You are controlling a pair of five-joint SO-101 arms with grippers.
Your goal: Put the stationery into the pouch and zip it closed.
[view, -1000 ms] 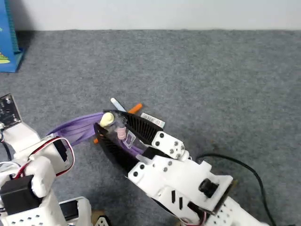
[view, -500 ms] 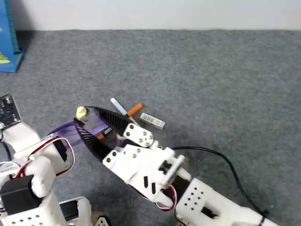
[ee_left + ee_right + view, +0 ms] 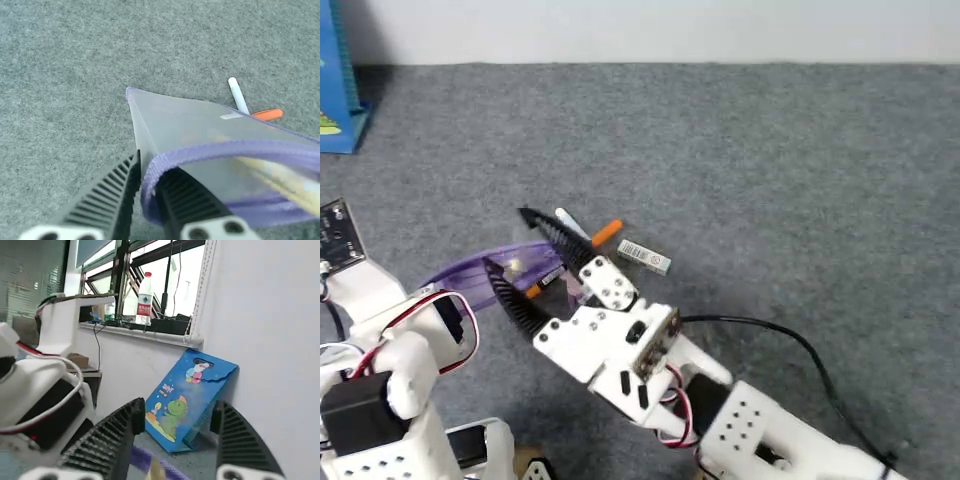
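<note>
The purple see-through pouch (image 3: 485, 272) lies at the left of the grey mat, and my left gripper (image 3: 147, 187) is shut on its purple-edged rim (image 3: 200, 150). A pale yellow stick-like item lies inside it. My right gripper (image 3: 508, 240) hangs open over the pouch with nothing between its black fingers (image 3: 107, 435). A small pale piece (image 3: 512, 265) shows at the pouch between them. Just beyond the pouch lie a white pen (image 3: 570, 222), an orange marker (image 3: 606, 232) and a small labelled eraser (image 3: 643, 257).
A blue picture box (image 3: 338, 90) stands at the far left edge against the white wall (image 3: 670, 30). The left arm's white body (image 3: 380, 370) fills the near left corner. A black cable (image 3: 800, 345) trails from the right arm. Open mat stretches to the right.
My right gripper swung left over the pouch carrying a pale yellow-tipped item, then opened; the item is no longer in its fingers. The left gripper kept its hold.
</note>
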